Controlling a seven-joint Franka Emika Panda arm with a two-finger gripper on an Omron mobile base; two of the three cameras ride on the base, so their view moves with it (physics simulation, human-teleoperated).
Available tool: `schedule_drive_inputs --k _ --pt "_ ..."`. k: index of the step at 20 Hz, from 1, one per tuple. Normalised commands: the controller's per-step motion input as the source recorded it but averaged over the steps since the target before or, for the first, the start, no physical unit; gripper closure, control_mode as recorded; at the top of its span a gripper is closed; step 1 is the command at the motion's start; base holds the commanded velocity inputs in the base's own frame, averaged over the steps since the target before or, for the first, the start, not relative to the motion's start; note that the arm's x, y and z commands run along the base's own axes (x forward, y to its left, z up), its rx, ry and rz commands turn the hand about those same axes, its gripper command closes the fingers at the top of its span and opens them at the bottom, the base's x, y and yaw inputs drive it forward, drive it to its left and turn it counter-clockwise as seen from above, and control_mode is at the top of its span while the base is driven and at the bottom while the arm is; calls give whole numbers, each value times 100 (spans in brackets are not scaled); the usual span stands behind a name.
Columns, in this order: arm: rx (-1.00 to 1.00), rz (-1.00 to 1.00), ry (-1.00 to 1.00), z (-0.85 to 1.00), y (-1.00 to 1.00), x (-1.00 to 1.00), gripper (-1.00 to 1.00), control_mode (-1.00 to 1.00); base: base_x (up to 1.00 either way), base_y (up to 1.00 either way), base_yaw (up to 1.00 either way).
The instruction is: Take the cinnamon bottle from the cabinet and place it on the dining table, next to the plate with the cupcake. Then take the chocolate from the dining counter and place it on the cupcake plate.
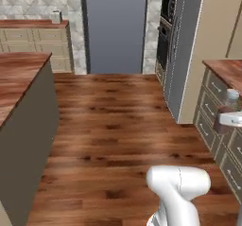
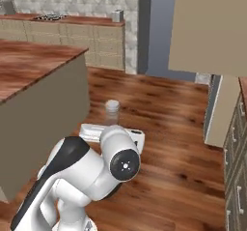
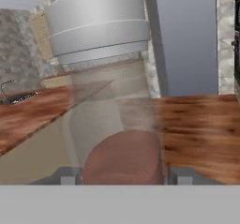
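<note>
My gripper [image 3: 123,175] is shut on the cinnamon bottle [image 3: 110,96], a clear glass jar with a grey cap and brown powder at its base. It stands upright between the two fingertips [image 3: 65,176]. In the left base view the cinnamon bottle [image 1: 232,97] and gripper [image 1: 230,118] hang at the right edge, beside the drawer cabinet. In the right base view the cinnamon bottle [image 2: 112,110] rises over the white hand, above the wood floor. The plate with the cupcake and the chocolate are out of view.
A wood-topped island counter [image 1: 19,76] with grey sides stands at the left. Drawer cabinets [image 1: 210,104] line the right, with a tall grey unit and oven stack [image 1: 165,36] beyond. A back counter [image 2: 58,20] carries a stove. Open wood floor [image 1: 113,126] lies between.
</note>
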Motion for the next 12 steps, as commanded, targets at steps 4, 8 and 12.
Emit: schedule_drive_inputs --k 4,8,12 --pt "0 0 0 0 0 0 100 100 0 0 89" --pt "0 0 0 0 0 0 100 100 14 0 78" --pt "0 0 0 0 0 0 100 100 28 -13 71"
